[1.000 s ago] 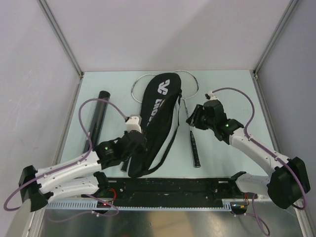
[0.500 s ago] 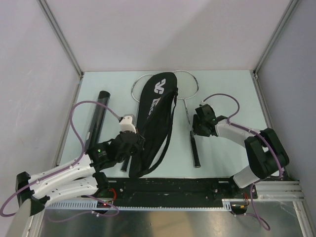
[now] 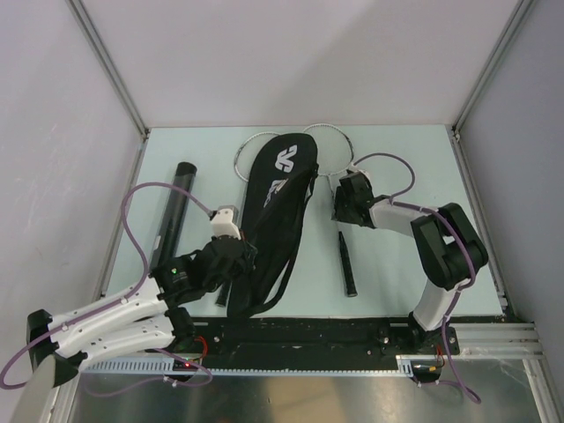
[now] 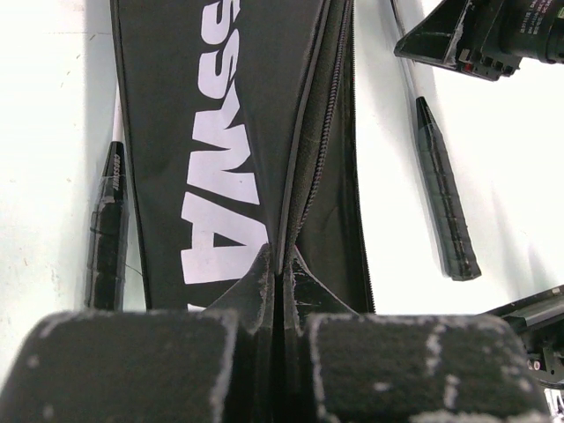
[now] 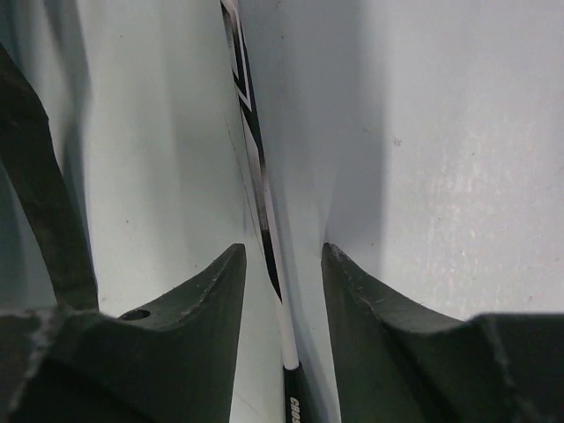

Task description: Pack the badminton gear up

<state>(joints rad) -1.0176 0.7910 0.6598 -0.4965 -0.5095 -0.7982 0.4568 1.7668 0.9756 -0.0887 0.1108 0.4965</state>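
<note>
Your right arm has folded inward; right jaws stand apart astride the racket shaft [image 5: 253, 150]. Left jaws clamp the bag [image 4: 159, 88] mouth. Racket-loading step: next, probably close on the shaft.

white letters "sswa" stand on the racket bag [image 4: 159, 97].

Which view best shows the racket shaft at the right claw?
Right wrist: the racket shaft runs between the right claw's open fingers. Top external shows its handle, the claw covering most of the shaft. Left wrist shows the handle and a short stretch of shaft.
</note>
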